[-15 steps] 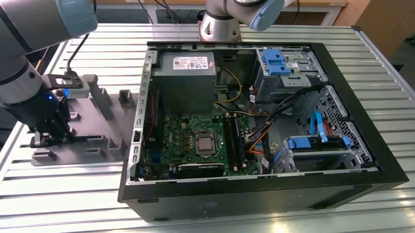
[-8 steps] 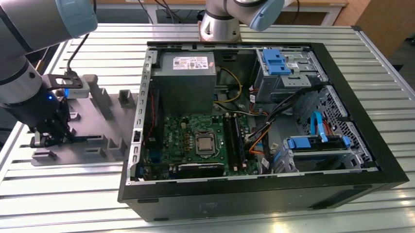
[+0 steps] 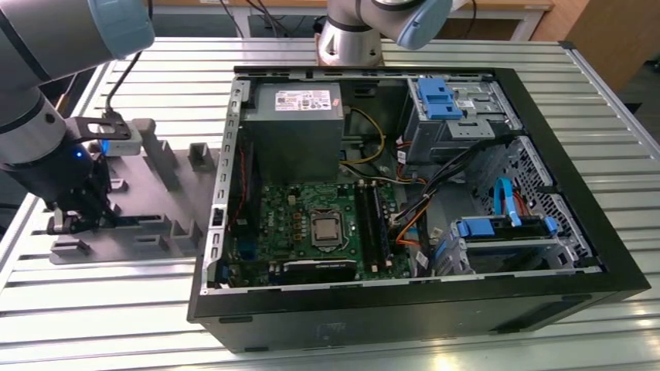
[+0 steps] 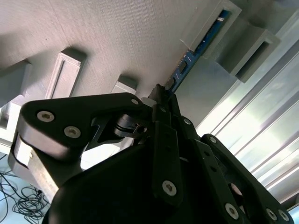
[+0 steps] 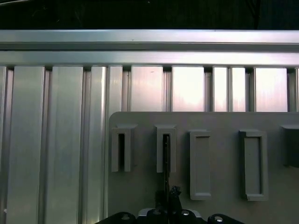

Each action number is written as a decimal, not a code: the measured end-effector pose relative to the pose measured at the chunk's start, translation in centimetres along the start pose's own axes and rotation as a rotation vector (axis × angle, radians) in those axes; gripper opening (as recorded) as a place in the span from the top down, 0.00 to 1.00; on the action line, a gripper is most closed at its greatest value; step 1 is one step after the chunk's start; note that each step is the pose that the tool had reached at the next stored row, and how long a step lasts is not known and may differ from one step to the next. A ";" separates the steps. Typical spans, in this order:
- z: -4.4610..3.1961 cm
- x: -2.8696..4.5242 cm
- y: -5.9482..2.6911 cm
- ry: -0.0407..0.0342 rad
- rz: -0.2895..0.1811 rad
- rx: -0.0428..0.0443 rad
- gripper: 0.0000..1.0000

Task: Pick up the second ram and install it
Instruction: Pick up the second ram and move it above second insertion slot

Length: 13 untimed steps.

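Gripper (image 4: 162, 95) jaws pinch the near end of the ram (image 4: 202, 43), which stands on edge in a tray (image 4: 117, 37) slot. The second wrist view shows its blue face, the first wrist view a thin edge. The exterior view adds the open case (image 3: 590, 224) beside the tray.

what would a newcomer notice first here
The open black case with its green motherboard sits mid-table in the exterior view. At that view's left, the gripper is down at a grey tray, right by the blue ram standing on edge in its slots.
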State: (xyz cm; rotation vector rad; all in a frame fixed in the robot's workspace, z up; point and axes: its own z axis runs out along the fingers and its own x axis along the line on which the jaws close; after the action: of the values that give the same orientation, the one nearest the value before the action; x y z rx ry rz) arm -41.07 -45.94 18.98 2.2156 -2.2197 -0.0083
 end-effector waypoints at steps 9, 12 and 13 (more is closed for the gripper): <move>-0.25 0.00 0.00 0.0000 0.000 0.0000 0.86; -0.35 0.00 0.00 0.0001 0.000 -0.0001 0.86; -0.37 0.00 0.01 0.0000 0.000 0.0000 0.86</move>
State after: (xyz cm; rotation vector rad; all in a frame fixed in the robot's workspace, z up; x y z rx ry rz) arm -41.08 -45.94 19.35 2.2157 -2.2197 -0.0082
